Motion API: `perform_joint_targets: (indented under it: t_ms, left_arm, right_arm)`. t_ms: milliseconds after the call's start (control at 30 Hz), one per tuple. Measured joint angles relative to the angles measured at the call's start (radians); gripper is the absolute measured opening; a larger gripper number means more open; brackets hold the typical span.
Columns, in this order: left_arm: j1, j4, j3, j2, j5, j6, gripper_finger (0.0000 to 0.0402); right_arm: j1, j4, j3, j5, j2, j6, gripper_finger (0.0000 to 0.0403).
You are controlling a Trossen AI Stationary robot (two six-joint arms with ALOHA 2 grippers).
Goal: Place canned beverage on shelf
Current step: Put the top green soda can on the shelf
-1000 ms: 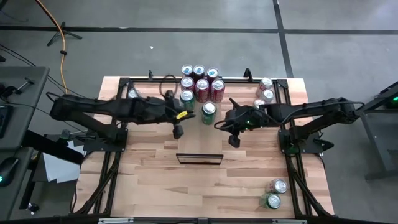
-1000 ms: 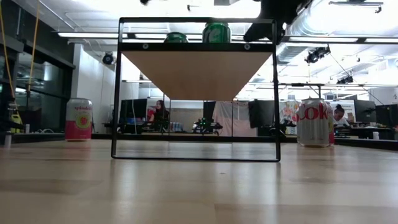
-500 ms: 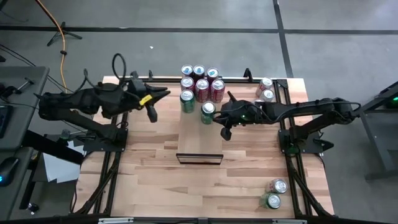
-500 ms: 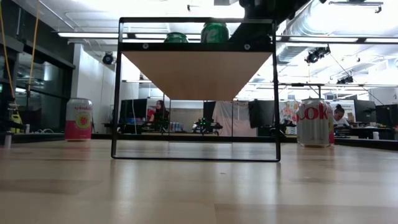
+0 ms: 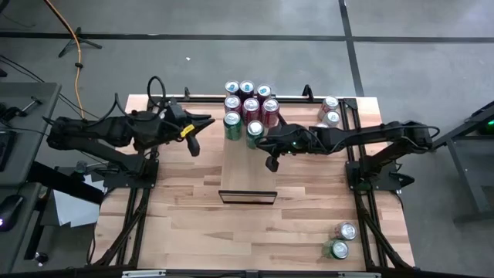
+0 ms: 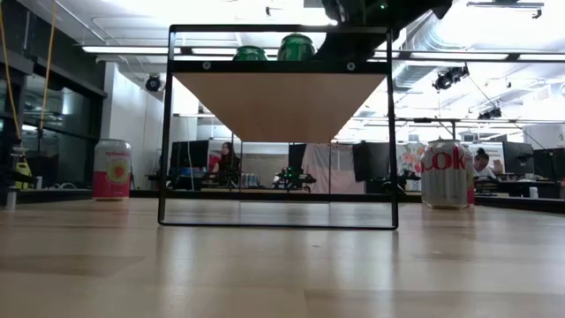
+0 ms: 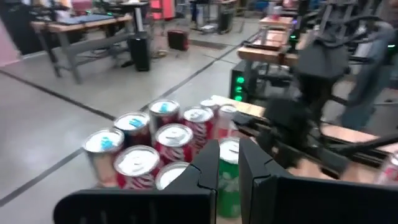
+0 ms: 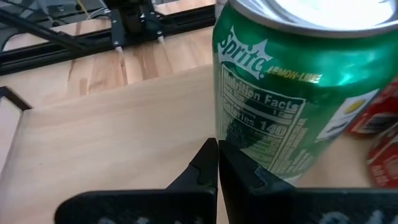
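Note:
A green Sprite can (image 5: 254,131) (image 8: 286,93) stands upright on the pale wooden shelf (image 5: 247,174), beside another green can (image 5: 231,122) and in front of a cluster of red and silver cans (image 5: 248,99) at the shelf's far end. My right gripper (image 5: 262,143) (image 8: 217,149) is shut, its tips at the Sprite can's right side. My left gripper (image 5: 212,118) (image 7: 229,155) is shut on nothing, raised to the left of the can cluster. In the low view the shelf (image 6: 278,66) carries both green cans (image 6: 297,47). My right gripper touches the Sprite can's side wall low down (image 8: 231,142) with its shut fingertips (image 8: 208,158). The fingers slant downward from the table's right. The can stands upright with its base on the shelf.
Three cans (image 5: 330,110) stand at the table's far right and two more (image 5: 340,239) at the near right. A pink can (image 6: 111,168) and a Coke can (image 6: 444,172) show in the low view. The shelf's near half is bare wood.
My right gripper has moved toward the table's left and far edge, pushing the Sprite can along the shelf until it stands next to the other green can. My left gripper has drawn back from over the shelf toward the table's left and far edge, rising a little.

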Motion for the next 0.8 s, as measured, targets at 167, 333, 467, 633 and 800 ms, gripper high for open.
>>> perform_joint_targets:
  t_ms: [167, 333, 467, 633, 800]
  left_arm:
    - [0.0, 0.157, -0.1, -0.026, 0.059, 0.024, 0.0]
    - [0.0, 0.292, -0.198, -0.057, 0.087, 0.025, 0.0]
    - [0.0, 0.404, -0.291, -0.098, 0.128, 0.025, 0.0]
    - [0.001, 0.581, -0.424, -0.177, 0.167, 0.019, 0.0]
    - [0.008, 0.663, -0.493, -0.248, 0.168, 0.018, 0.0]
  right_arm:
    - [-0.03, 0.038, 0.0, -0.027, 0.0, -0.005, 0.0]
    - [-0.028, -0.017, 0.026, -0.064, -0.009, -0.026, 0.0]
    - [-0.01, -0.147, 0.056, -0.046, -0.033, -0.04, 0.0]
    - [-0.004, -0.2, 0.058, 0.018, -0.041, -0.035, 0.0]
    - [-0.008, -0.105, 0.059, 0.075, -0.016, -0.027, 0.0]
